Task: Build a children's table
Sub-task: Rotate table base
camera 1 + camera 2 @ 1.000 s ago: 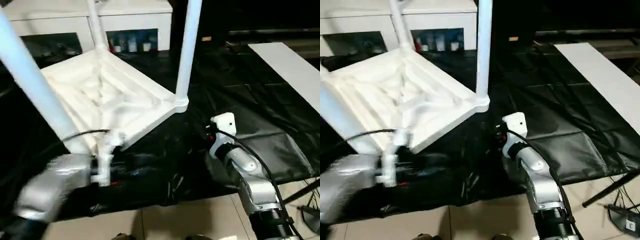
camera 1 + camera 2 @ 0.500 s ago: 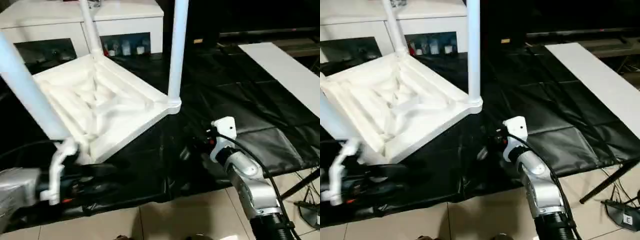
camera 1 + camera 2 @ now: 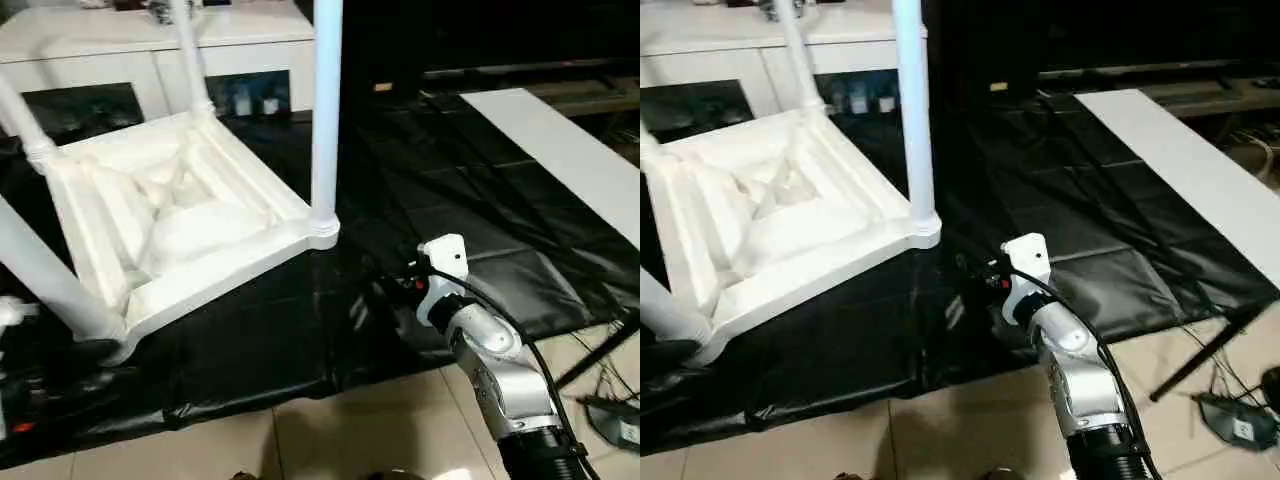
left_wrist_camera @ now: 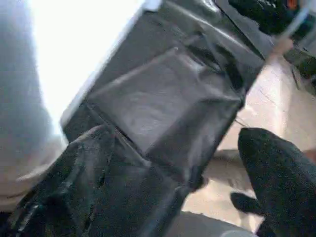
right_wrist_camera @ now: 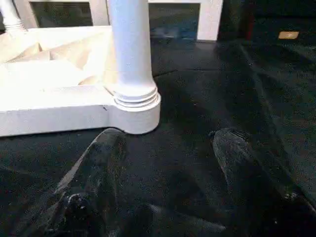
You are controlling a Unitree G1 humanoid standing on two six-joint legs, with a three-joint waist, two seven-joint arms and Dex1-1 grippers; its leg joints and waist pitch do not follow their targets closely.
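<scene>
The children's table lies upside down on a black sheet. Its ribbed white tabletop has white legs standing up from its corner sockets, one at the right corner and one at the near left corner. My right gripper is open and empty, low over the sheet just in front of the right corner socket. My left gripper is open with nothing between its fingers. It sits beside the near left leg, apart from it.
A white cabinet with glass-fronted compartments stands behind the table. A long white board lies on the sheet at the right. Tiled floor runs along the front, with a stand leg and cables at the right.
My left gripper has opened and drawn back to the left edge. The camera has shifted. The right arm has stayed put.
</scene>
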